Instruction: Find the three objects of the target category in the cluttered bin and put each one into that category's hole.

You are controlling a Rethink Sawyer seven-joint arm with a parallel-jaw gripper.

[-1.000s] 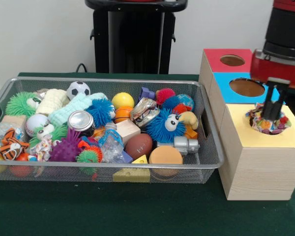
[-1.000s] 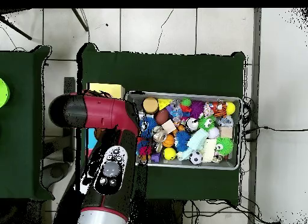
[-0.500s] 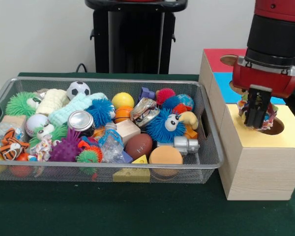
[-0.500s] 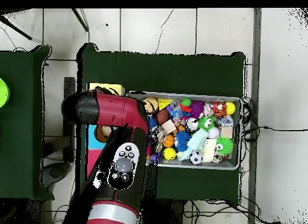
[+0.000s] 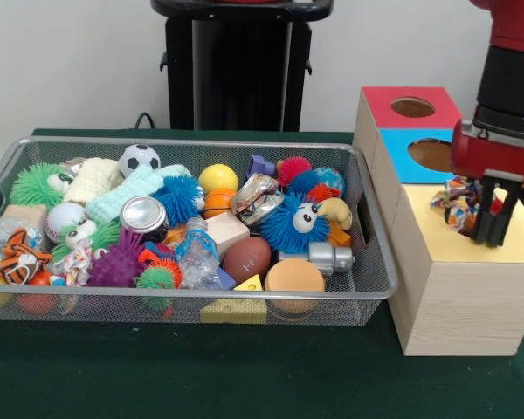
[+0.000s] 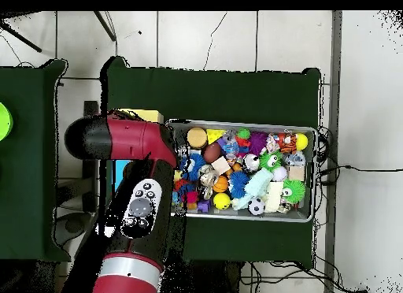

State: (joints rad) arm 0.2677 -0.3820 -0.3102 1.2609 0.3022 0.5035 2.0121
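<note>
Scrunchie (image 5: 455,202), a crumpled bundle of many-coloured cloth, lies on the yellow top (image 5: 437,231) of the wooden box (image 5: 454,297), just left of the gripper (image 5: 493,229) as seen from the front; the fingers hang black and close together and touch or nearly touch the cloth on its right side, but whether they pinch it cannot be told. Behind the yellow top come a blue section (image 5: 406,161) and a red section (image 5: 393,98), each with a round hole. From the front, the wire bin (image 5: 367,262) stands just left of the box on the green cloth (image 5: 244,375), and it is heaped: a soccer ball (image 5: 139,159) at the back, a yellow ball (image 5: 217,178), a can (image 5: 144,215), a blue fuzzy toy with eyes (image 5: 293,222), a small football (image 5: 246,257), a tiger toy (image 5: 16,253) at the left, a purple spiky ball (image 5: 118,262), and a round tan disc (image 5: 294,276) at the front wall. From overhead, the red arm (image 6: 126,144) covers most of the box, of which only a yellow corner (image 6: 144,116) and a strip of blue show; gripper and scrunchie are hidden under it. The bin (image 6: 311,131) lies to the arm's right, and the soccer ball (image 6: 256,205) sits near its lower edge.
</note>
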